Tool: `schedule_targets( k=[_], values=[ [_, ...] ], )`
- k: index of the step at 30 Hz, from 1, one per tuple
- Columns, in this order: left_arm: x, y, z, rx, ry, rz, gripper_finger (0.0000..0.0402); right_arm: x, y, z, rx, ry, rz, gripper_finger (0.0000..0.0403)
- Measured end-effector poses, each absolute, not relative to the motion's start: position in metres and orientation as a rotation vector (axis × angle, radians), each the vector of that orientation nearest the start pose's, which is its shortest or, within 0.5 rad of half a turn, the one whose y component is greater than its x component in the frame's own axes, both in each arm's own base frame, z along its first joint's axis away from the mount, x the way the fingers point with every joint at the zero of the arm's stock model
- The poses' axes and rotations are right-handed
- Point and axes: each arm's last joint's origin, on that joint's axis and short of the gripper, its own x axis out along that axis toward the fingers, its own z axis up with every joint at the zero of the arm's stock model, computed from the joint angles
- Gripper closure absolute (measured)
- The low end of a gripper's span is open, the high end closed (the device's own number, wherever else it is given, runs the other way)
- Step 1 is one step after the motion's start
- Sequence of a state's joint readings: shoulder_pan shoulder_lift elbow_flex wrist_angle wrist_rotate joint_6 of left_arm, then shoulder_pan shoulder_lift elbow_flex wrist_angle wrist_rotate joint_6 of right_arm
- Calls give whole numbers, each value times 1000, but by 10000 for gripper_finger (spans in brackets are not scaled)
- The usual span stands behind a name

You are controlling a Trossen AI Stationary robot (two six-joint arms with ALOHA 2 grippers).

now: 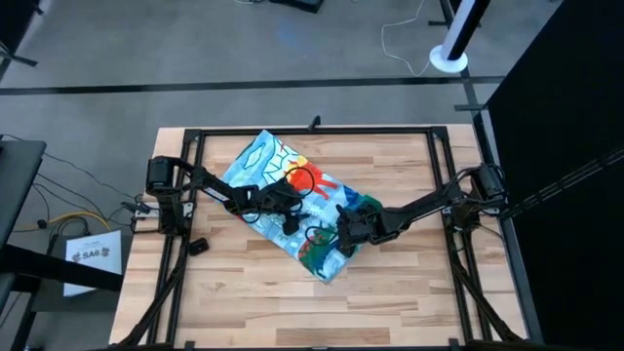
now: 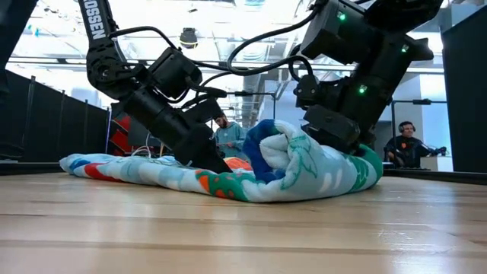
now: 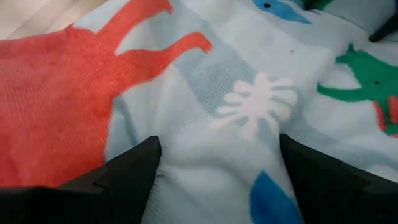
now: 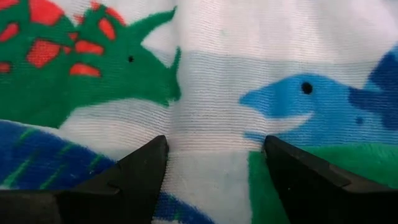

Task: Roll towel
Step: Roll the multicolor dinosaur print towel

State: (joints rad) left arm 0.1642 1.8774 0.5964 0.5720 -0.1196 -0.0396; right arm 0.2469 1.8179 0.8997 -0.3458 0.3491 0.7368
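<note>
The towel (image 1: 283, 180) lies slantwise across the middle of the wooden table, light blue with red, green and white prints. Its far-left part lies flat, and its near-right end is bunched into a thick roll (image 2: 297, 160). My left gripper (image 3: 217, 155) is open, low over the flat part just behind the roll, with cloth between its fingers. My right gripper (image 4: 214, 155) is also open, on top of the roll at its right end (image 2: 346, 144). My left gripper comes slanting down from the table's left, and both spread fingertips (image 3: 146, 155) stand against the towel's upper face (image 3: 217, 134). The cloth lies on the table and bulges slightly between them. My right gripper comes slanting down from the table's right, and its spread fingertips (image 4: 152, 155) rest on the roll's top (image 4: 211, 124). Nothing is pinched, and the roll rests on the table.
A black frame (image 1: 312, 130) runs around the tabletop. A small black part (image 1: 198, 244) lies near the left rail. Bare wood (image 1: 292, 312) stretches along the near side. People (image 2: 407, 141) sit in the room beyond the table.
</note>
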Motion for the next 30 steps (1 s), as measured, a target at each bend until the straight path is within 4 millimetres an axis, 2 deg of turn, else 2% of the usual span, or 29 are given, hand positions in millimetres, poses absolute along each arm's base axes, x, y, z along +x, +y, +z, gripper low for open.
schedule_targets(
  k=[6,9,12,16,19,22,26,30],
  values=[
    [295,49,78,-62,719,267,96,304,65,111,256,1089,-498,144],
    [291,41,92,-59,715,235,96,305,64,111,249,1088,-489,144],
    [284,22,112,-45,713,164,96,304,64,111,246,1103,-474,144],
    [286,-11,146,-34,562,27,96,304,64,111,243,1106,-465,144],
    [290,-33,155,-43,450,-47,96,304,64,111,241,1106,-462,144],
    [299,-49,156,-62,339,-91,96,305,64,111,236,1105,-459,144],
    [315,-59,128,-84,382,-84,96,305,64,111,227,1103,-450,144],
    [339,-66,108,-110,393,-87,96,305,64,111,217,1099,-450,144]
  ],
)
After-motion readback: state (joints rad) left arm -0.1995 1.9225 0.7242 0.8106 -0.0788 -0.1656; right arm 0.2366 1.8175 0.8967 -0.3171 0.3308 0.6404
